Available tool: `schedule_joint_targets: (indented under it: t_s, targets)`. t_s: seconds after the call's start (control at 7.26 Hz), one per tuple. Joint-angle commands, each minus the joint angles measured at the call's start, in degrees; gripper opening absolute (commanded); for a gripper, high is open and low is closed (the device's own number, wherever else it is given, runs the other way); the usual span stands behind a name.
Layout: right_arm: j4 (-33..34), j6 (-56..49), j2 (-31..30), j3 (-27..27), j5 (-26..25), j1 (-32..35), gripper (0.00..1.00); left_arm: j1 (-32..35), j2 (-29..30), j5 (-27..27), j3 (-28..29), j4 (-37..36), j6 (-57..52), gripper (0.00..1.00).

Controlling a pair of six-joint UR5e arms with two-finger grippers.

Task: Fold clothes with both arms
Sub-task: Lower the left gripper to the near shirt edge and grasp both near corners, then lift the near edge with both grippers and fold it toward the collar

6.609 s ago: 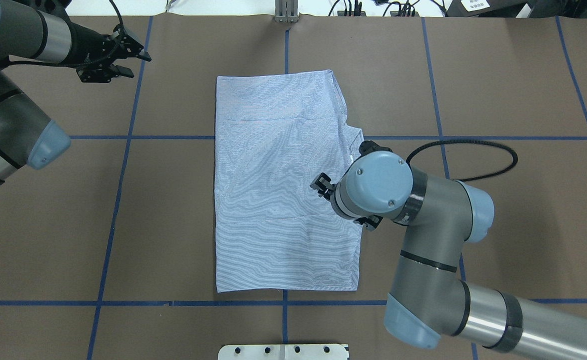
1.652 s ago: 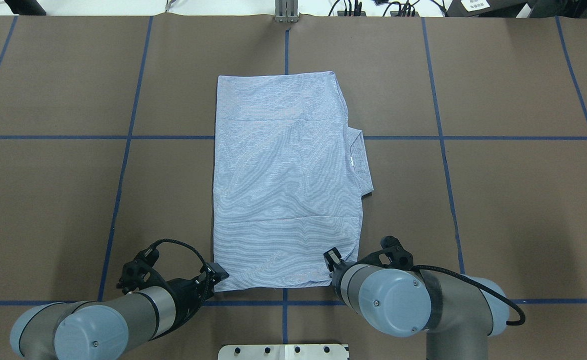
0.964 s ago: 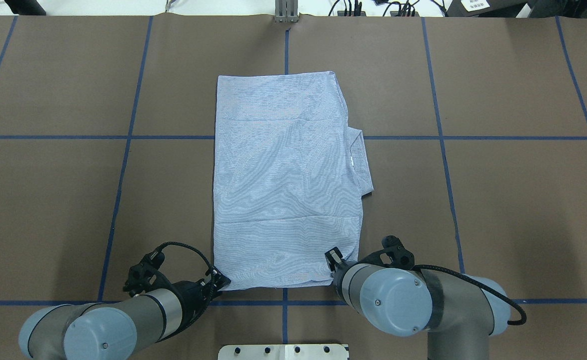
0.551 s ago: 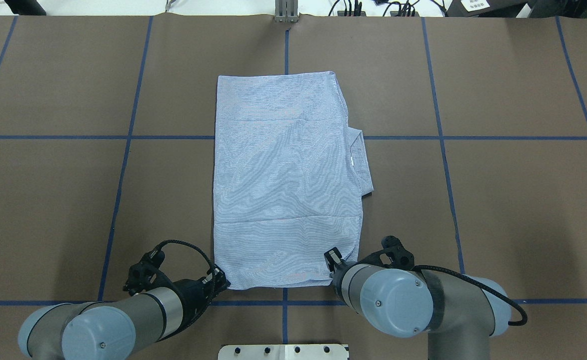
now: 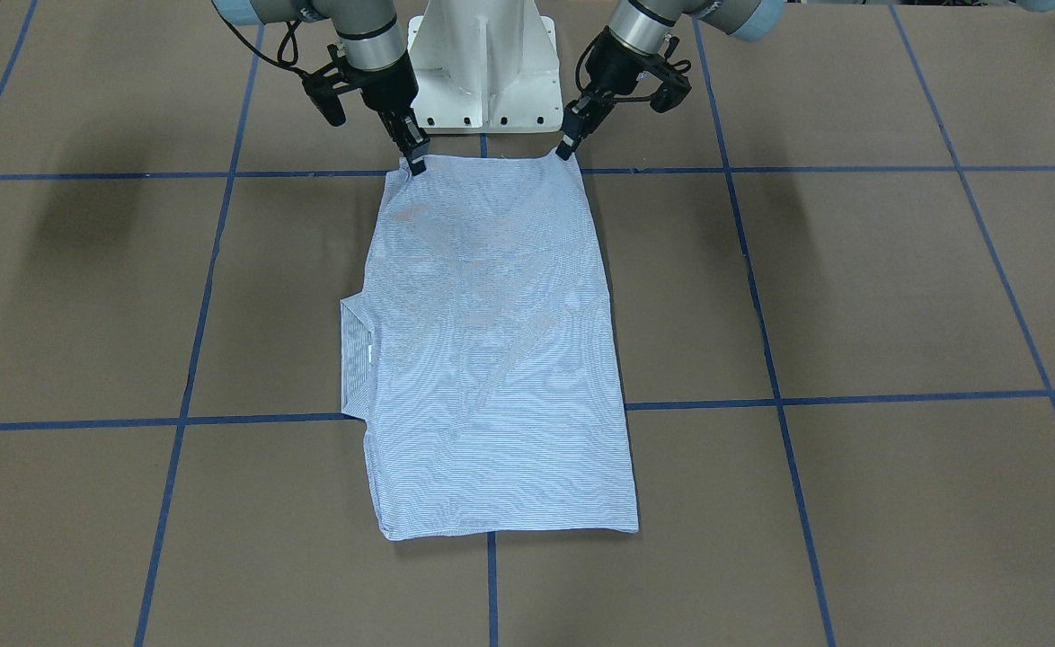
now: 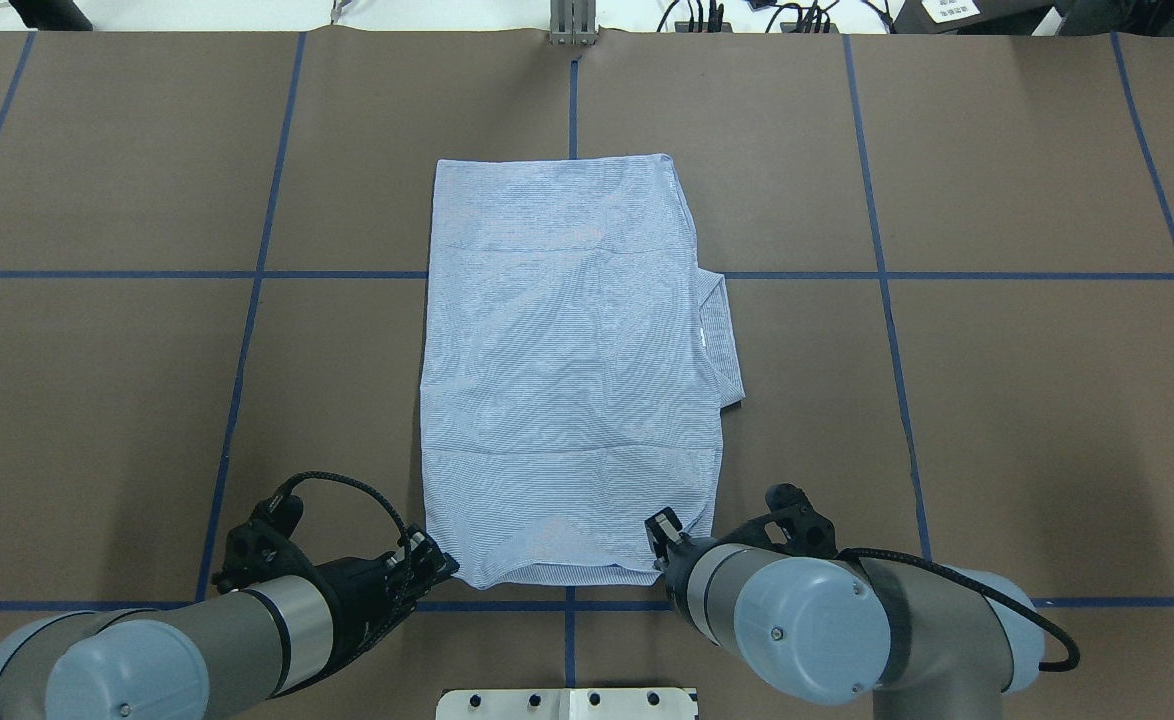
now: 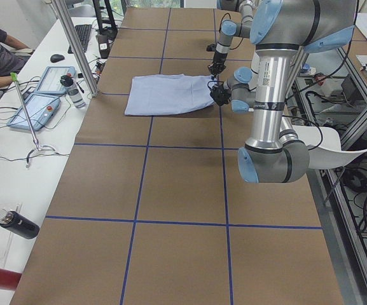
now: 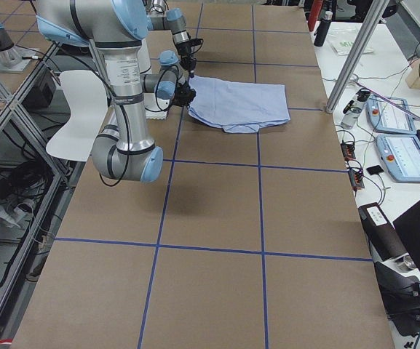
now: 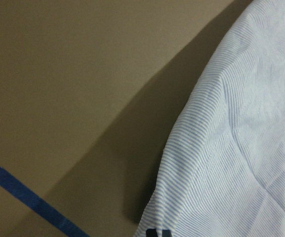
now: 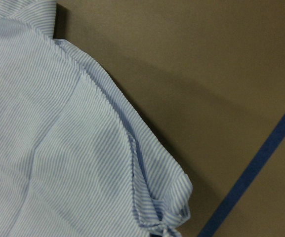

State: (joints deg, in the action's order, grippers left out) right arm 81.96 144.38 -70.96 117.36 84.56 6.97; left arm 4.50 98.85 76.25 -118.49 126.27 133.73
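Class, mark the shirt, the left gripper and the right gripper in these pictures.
shirt (image 6: 567, 380): overhead view, middle of the folded cloth.
left gripper (image 5: 567, 148): front-facing view, fingertips at a shirt corner.
right gripper (image 5: 414, 162): front-facing view, fingertips at the other corner on the robot's side.

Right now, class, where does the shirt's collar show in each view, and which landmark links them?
Front-facing: collar on the left edge of the shirt.
Overhead: collar on its right edge.
Exterior left: cannot tell.
Exterior right: collar on its near edge.
Left wrist: not in it.
Right wrist: collar at top left.
Landmark: the blue tape line that meets the collar's end, in front-facing and overhead.
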Motion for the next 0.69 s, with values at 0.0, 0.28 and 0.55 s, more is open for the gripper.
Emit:
schedule_joint_targets:
  t_s: [0.0, 0.28, 0.55]
  targets:
    - [0.1, 0.2, -3.1, 4.9, -0.3, -2.0, 0.0, -2.5, -0.7, -0.1, -4.3, -2.0, 1.7, 0.0]
    - [3.6, 0.4, -5.8, 11.5, -0.3, -3.9, 0.0, -4.1, -0.7, -0.1, -9.6, -6.5, 3.8, 0.0]
    - [7.2, 0.6, -5.0, 13.8, -0.4, -4.1, 0.0, -4.7, 0.2, 0.0, -10.5, -7.7, 4.0, 0.0]
